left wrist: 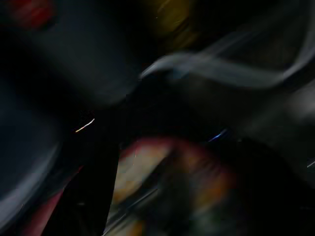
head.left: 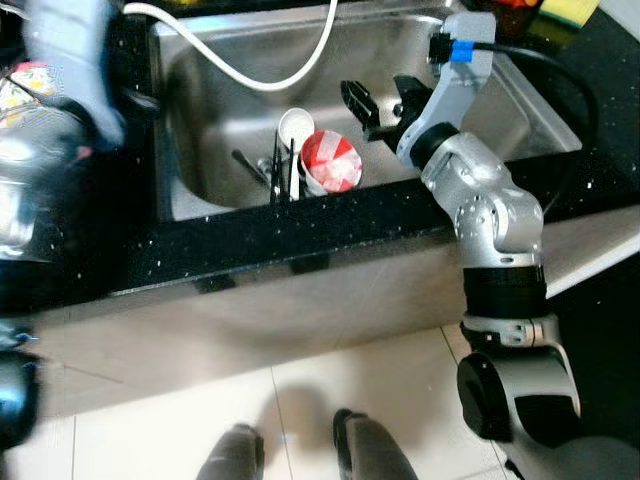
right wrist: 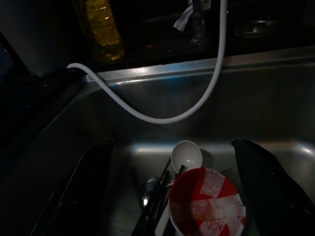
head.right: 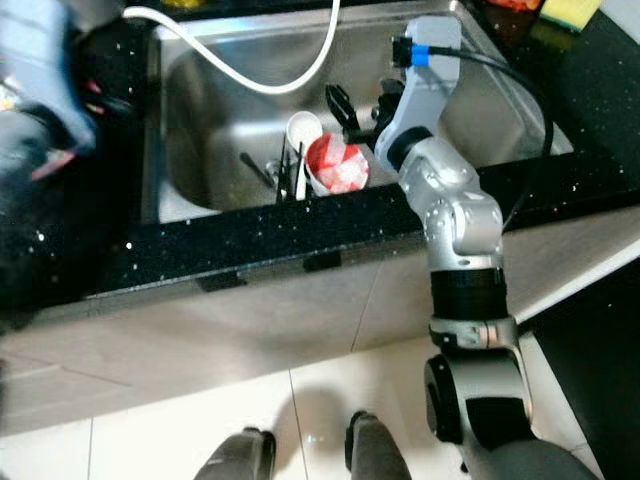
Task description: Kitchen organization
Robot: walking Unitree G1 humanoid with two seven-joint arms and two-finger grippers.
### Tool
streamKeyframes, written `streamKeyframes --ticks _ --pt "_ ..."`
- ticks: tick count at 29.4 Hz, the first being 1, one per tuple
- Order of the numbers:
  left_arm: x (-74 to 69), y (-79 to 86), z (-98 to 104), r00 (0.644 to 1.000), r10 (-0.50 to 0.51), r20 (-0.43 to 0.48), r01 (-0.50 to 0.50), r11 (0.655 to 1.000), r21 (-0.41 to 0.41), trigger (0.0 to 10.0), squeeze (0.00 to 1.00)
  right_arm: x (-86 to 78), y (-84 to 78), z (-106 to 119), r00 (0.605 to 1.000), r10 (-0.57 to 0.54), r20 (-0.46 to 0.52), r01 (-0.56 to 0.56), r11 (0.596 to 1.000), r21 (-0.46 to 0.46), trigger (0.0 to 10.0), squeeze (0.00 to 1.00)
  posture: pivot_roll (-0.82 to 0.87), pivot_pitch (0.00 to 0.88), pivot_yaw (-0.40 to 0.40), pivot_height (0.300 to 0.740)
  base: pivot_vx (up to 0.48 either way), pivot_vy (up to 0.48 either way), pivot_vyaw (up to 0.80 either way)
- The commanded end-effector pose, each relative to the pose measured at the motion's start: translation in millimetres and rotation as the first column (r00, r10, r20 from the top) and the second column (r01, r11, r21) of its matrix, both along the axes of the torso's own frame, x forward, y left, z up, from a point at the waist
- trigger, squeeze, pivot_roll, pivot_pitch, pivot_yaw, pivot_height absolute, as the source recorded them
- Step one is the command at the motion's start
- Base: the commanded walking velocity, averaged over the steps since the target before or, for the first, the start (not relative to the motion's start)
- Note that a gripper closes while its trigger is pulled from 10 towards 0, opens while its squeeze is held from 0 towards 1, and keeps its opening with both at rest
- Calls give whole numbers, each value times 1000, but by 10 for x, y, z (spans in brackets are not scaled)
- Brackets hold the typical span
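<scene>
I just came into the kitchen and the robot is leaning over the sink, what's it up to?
The robot stands at the steel sink, holding its right gripper still above it. The fingers are spread open, poised above and to one side of a red and white paper cup lying in the basin beside a white spoon and some dark utensils. Nothing is gripped yet. A white hose loops over the basin. The left arm is blurred at the left, over the black counter.
</scene>
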State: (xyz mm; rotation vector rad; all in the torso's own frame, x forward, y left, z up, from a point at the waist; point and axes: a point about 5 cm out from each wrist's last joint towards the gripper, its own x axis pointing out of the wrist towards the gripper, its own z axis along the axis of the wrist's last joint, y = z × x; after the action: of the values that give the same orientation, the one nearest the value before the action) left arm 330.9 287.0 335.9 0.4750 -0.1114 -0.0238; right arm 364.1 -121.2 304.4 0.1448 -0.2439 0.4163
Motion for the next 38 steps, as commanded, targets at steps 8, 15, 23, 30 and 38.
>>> streamKeyframes --ticks 8,15,23,30,38 --pt "-454 285 -371 930 43 -365 109 917 384 10000 0 -13 45 -23 1000 20 5 -20 1000 10 10000 0 174 227 0 740 0 0 0" --pt "-487 437 -475 897 147 -417 97 856 509 10000 0 -3 88 -12 999 37 8 -37 999 11 10000 0 180 224 -8 740 0 0 0" --pt "-429 598 -599 884 238 -403 39 820 570 8941 0 -9 67 -27 1000 27 2 -27 1000 14 10000 0 172 230 -10 740 0 0 0" --pt "-103 562 -818 890 248 -383 14 824 566 5804 0 -5 90 -19 999 35 0 -35 999 15 10000 0 167 237 -18 740 0 0 0" --pt "229 353 -1087 886 206 -416 116 770 628 3412 0 -18 85 13 999 35 4 -35 999 9 10000 0 132 249 -16 740 0 0 0"
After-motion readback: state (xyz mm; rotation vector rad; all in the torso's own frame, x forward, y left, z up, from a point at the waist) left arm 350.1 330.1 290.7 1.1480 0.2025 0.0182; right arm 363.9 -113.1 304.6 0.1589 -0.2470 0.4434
